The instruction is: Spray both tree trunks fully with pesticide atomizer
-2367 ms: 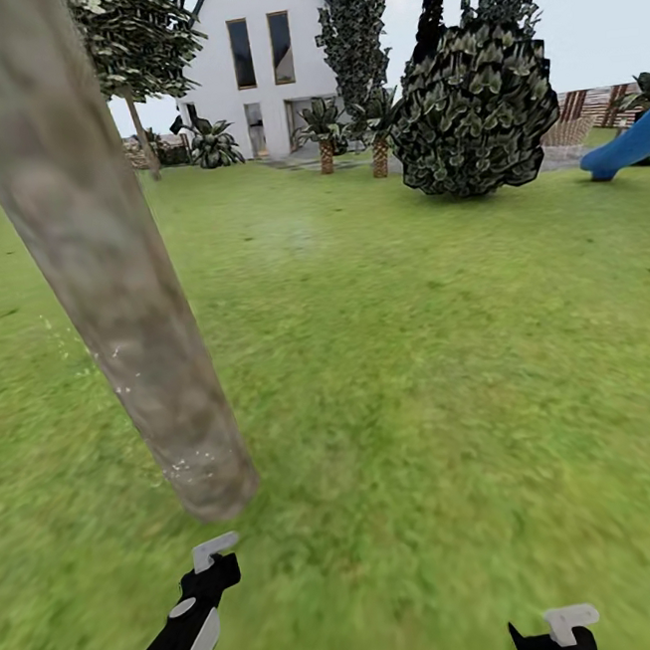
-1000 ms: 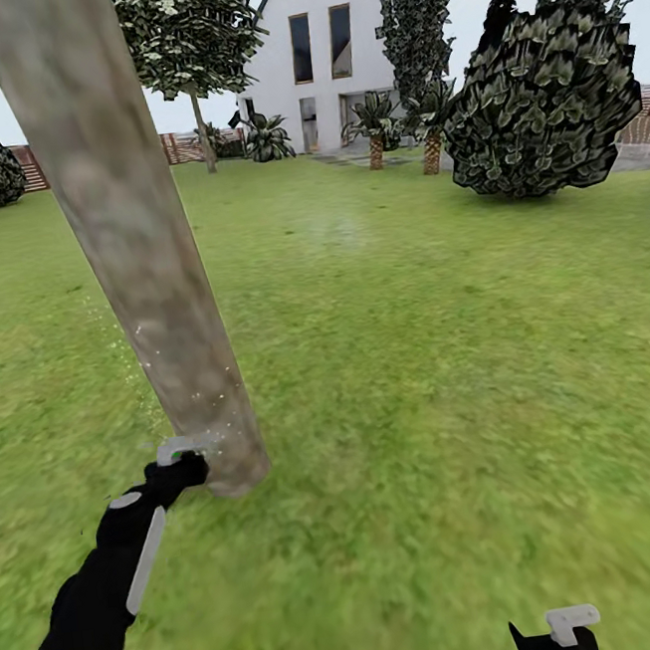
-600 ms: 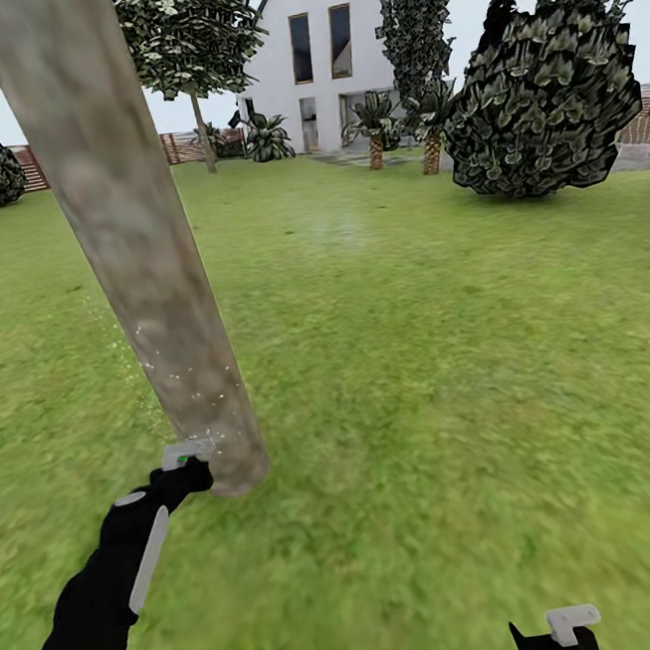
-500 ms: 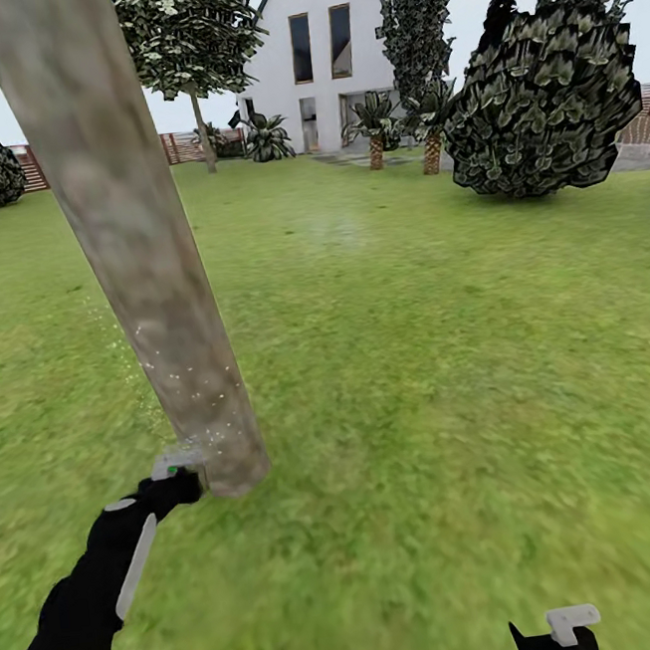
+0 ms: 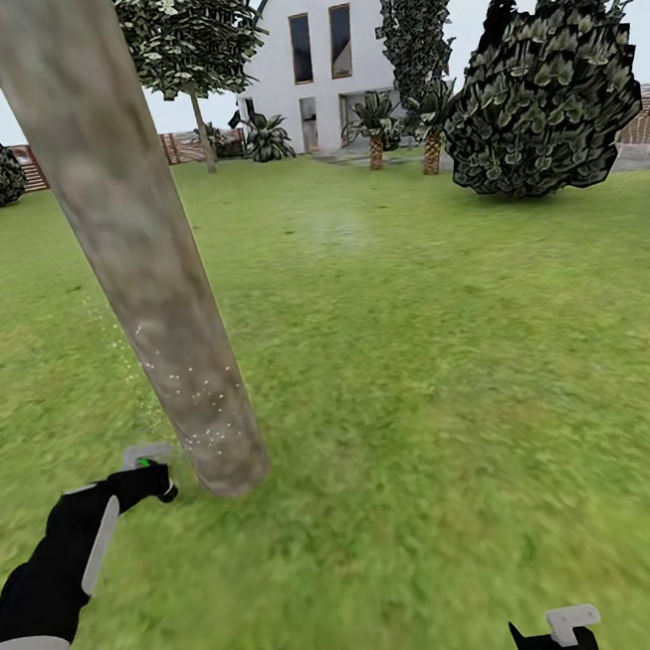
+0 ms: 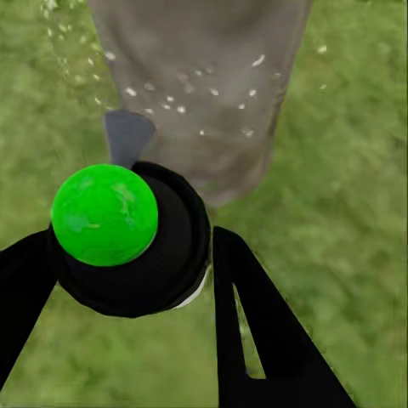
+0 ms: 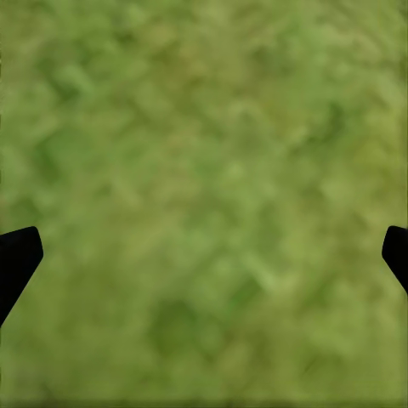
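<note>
Left end effector grasps the pesticide atomizer just beside the upright tree trunk, nozzle aimed at its base

The trunk runs off the top edge, crown unseen. The atomizer shows its cap; its body is hidden behind. The right end effector is cut by the bottom edge. Grass is blurred.
</note>
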Controlling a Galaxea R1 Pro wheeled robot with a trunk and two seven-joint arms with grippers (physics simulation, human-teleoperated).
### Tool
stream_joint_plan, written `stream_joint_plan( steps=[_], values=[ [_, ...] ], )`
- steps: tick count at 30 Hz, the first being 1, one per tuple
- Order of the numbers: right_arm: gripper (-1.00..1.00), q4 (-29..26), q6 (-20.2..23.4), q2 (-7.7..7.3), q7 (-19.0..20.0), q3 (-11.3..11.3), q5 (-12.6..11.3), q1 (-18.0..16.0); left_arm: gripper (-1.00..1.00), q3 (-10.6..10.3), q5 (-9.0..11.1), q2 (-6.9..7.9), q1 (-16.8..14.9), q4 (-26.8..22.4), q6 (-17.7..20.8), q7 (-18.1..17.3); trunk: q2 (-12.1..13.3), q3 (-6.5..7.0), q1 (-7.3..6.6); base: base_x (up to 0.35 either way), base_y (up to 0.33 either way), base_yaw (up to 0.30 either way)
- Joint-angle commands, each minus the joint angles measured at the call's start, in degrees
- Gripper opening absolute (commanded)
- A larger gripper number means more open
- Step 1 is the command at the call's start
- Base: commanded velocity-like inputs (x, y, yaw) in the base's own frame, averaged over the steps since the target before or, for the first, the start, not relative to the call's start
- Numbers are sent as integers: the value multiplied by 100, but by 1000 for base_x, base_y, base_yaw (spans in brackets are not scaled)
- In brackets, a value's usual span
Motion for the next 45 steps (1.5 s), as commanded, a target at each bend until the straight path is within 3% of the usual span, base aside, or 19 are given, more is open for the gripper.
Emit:
stream_joint_plan(
  steps=[1, 2, 5, 9, 12, 16, 21, 24, 25, 30, 45],
  values=[
    [100, 0, 0, 0, 0, 0, 0, 0, -100, 2, 41, 48, -52, -125, 104, -1, 0, 0, 0, 0, 0, 0],
    [100, 2, 0, 0, 0, 0, 0, 0, -100, 2, 41, 64, -98, -383, 299, -1, 0, 0, 0, 0, 0, 0],
    [100, 2, 0, 0, 0, 0, 0, 0, -100, 2, 35, 74, -230, -520, 722, -3, 0, 0, 0, 0, 0, 0],
    [100, 3, 0, 0, 0, 0, 0, 0, -100, 4, 17, 91, -170, -476, 729, -10, 0, 0, 0, 0, 0, 0],
    [100, 3, 0, 0, 0, 0, 0, 0, -100, -5, -15, 83, -167, -57, 656, -10, 0, 0, 0, 0, 0, 0],
    [100, 3, 0, 0, 0, 0, 0, 0, -100, -21, -23, 61, -167, 613, -140, -9, 0, 0, 0, 0, 0, 0],
    [100, 3, 0, 0, 0, 0, 0, 0, -100, -26, 56, -18, -167, 701, -682, -17, 0, 0, 0, 0, 0, 0],
    [100, 3, 0, 0, 0, 0, 0, 0, -100, -30, 35, -190, -167, 701, -810, -9, 0, 0, 0, 0, 0, 0],
    [100, 3, 0, 0, 0, 0, 0, 0, -100, -31, 17, -243, -167, 709, -1045, 22, 0, 0, 0, 0, 0, 0],
    [100, 3, 0, 0, 0, 0, 0, 0, -100, -28, -46, -254, -167, 1620, -1939, 86, 0, 0, 0, 0, 0, 0],
    [100, 3, 0, 9, 11, 7, -3, 0, -100, -16, -39, -261, -167, 1776, -2005, 157, 0, 0, 0, 0, -169, 117]
  ],
)
